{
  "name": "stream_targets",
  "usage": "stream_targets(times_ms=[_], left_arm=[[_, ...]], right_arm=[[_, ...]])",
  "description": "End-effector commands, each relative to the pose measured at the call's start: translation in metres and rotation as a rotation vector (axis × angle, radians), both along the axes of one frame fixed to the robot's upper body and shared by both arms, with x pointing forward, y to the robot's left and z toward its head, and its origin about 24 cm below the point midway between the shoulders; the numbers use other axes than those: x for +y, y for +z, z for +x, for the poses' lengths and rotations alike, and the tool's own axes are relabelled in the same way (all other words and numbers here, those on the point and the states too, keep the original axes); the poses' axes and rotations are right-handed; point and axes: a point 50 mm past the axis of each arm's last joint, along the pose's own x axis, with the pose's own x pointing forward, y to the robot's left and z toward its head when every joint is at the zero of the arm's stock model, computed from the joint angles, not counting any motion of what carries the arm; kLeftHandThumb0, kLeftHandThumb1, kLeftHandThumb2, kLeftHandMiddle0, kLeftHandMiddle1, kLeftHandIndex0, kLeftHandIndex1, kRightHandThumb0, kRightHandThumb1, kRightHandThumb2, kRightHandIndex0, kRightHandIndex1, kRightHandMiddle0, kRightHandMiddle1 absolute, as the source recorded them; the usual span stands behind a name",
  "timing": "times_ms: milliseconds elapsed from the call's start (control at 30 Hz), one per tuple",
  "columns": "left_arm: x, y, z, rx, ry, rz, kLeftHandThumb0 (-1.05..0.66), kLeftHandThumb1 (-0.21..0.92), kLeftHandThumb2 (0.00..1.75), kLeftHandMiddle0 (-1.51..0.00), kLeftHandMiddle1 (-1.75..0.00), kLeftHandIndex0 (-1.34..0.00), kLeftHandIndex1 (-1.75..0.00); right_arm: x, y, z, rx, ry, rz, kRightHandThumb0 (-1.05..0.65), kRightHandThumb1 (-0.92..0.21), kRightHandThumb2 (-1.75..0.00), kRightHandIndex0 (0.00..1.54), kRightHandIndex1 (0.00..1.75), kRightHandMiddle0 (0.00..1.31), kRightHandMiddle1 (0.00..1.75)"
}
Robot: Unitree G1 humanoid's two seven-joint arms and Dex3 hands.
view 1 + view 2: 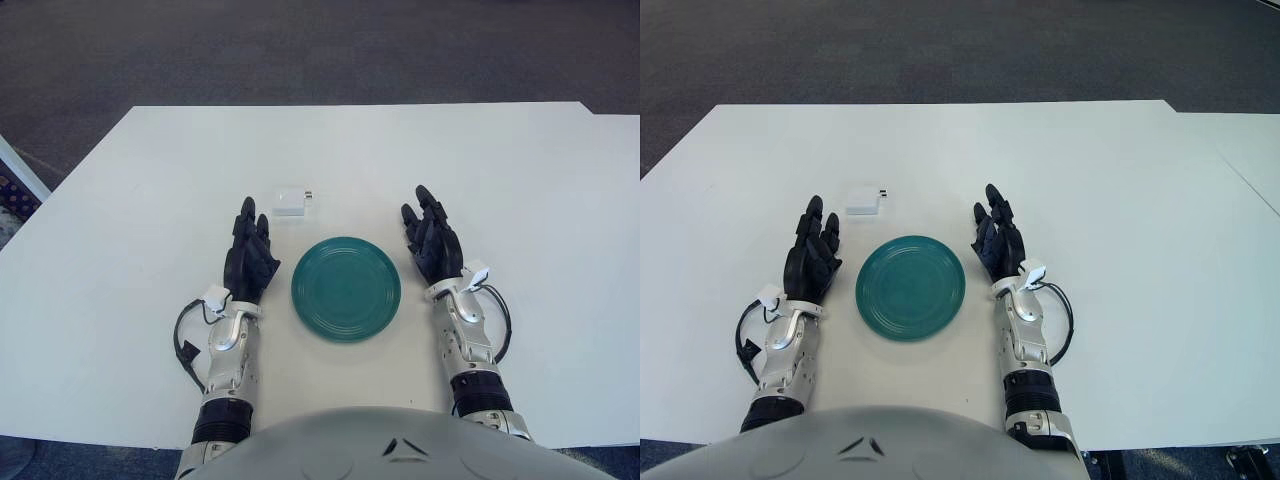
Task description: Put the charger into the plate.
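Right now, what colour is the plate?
The plate is dark teal green with ring grooves, clearest in the left eye view.

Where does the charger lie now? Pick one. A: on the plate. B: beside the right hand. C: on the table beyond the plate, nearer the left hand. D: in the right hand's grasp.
C: the white charger lies on the table past the teal plate, just ahead of the open left hand.

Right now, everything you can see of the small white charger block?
The small white charger block is a flat, rounded-square plastic-looking brick with short plug prongs at its right end. It lies flat on the white table, untouched, just beyond the left hand's fingertips and beyond and left of the round teal plate, clear of it.
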Motion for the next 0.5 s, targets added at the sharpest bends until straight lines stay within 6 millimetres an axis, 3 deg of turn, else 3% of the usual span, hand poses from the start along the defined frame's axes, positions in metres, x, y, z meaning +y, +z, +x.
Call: stream_targets(times_ms=[0, 367, 433, 467], left_arm=[[-0.009, -0.03, -0.026, 0.159, 0.001, -0.085, -1.05, 0.92, 0.98, 0.0, 0.0, 0.0, -0.05], [-0.005, -0.029, -0.027, 0.175, 0.031, -0.064, -1.05, 0.92, 0.97, 0.0, 0.0, -0.01, -0.06], [0.004, -0.026, -0.025, 0.157, 0.06, 0.005, -1.05, 0.92, 0.96, 0.0, 0.0, 0.0, -0.06], [0.022, -0.015, -0.016, 0.118, 0.09, 0.113, -1.05, 0.92, 0.96, 0.0, 0.0, 0.0, -0.06]], right_arm=[[-0.005, -0.035, -0.022, 0.202, -0.034, -0.007, -0.94, -0.92, -0.83, 0.08, 0.0, 0.0, 0.17], [-0.005, -0.035, -0.024, 0.191, -0.044, 0.004, -0.98, -0.92, -0.83, 0.12, 0.01, 0.0, 0.26], [-0.005, -0.035, -0.024, 0.19, -0.048, 0.01, -0.97, -0.92, -0.83, 0.12, 0.0, 0.0, 0.26], [-0.006, -0.035, -0.023, 0.194, -0.049, 0.011, -0.97, -0.92, -0.83, 0.12, 0.0, 0.0, 0.27]])
